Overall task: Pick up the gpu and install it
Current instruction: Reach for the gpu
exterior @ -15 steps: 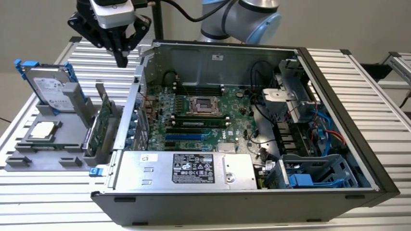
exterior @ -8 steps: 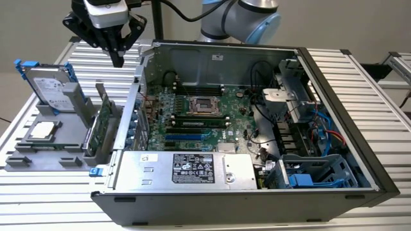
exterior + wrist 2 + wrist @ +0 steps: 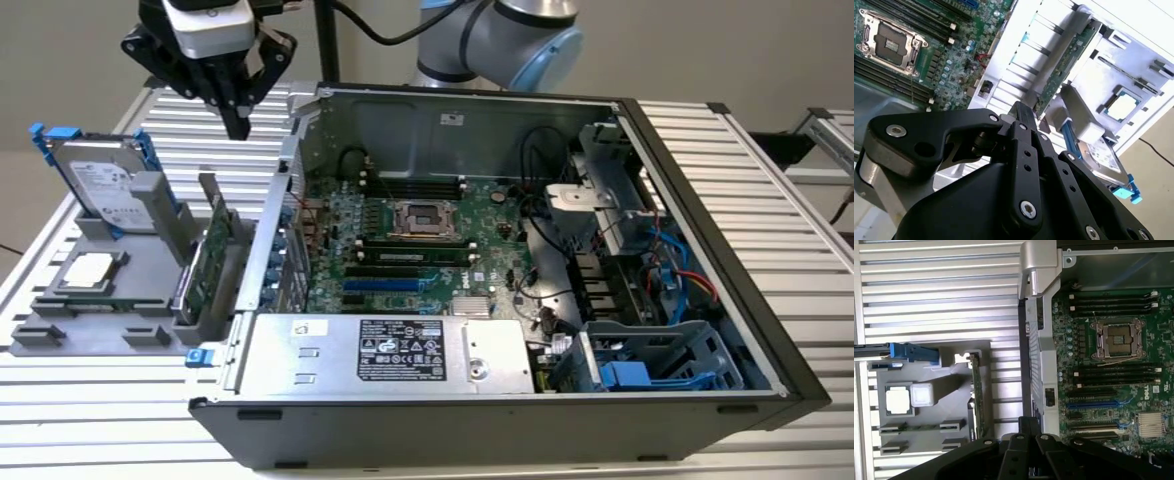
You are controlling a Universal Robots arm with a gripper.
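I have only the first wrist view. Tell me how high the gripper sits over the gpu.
Observer: In the exterior view the gripper hangs well above the gpu, with open air between them. The card stands on edge in the grey holder, just outside the computer case.
Operator: Check the fingers and report whether anything is in them.
Observer: In the exterior view they meet in a single dark tip pointing down, shut, with nothing held between them.
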